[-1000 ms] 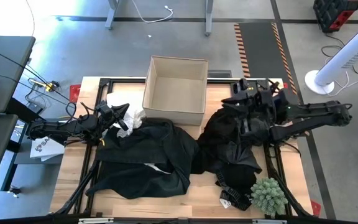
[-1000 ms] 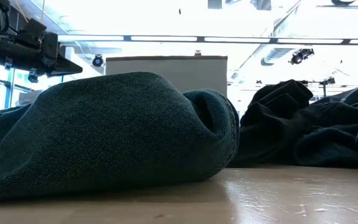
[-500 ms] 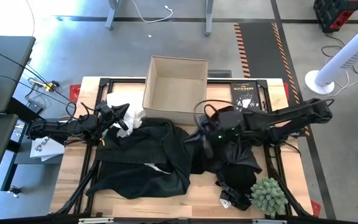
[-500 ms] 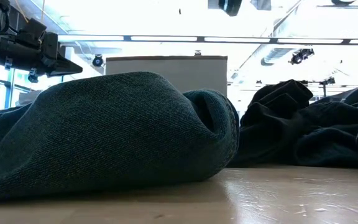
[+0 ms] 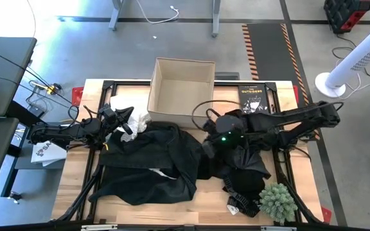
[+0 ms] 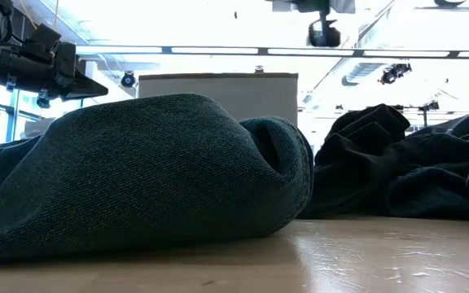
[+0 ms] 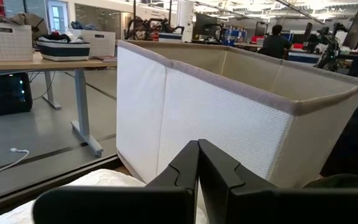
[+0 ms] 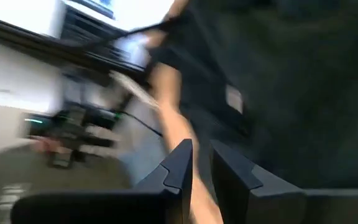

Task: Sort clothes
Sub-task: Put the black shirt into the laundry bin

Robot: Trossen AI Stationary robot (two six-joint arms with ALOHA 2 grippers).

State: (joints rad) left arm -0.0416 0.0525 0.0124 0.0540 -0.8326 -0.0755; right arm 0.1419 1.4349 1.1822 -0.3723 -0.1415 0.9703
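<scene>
High view straight down; low view level at tabletop (very near clothes); both share box.

Matt, finely ribbed black cloth garment lies on a smooth, faintly glossy wooden table.

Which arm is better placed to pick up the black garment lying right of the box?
The right. Its tool hangs over the black garment, fingers slightly apart. The left tool waits shut at the white cloth, across the table.

Wooden table carries black clothes, white cloth, box, book, plant
</scene>
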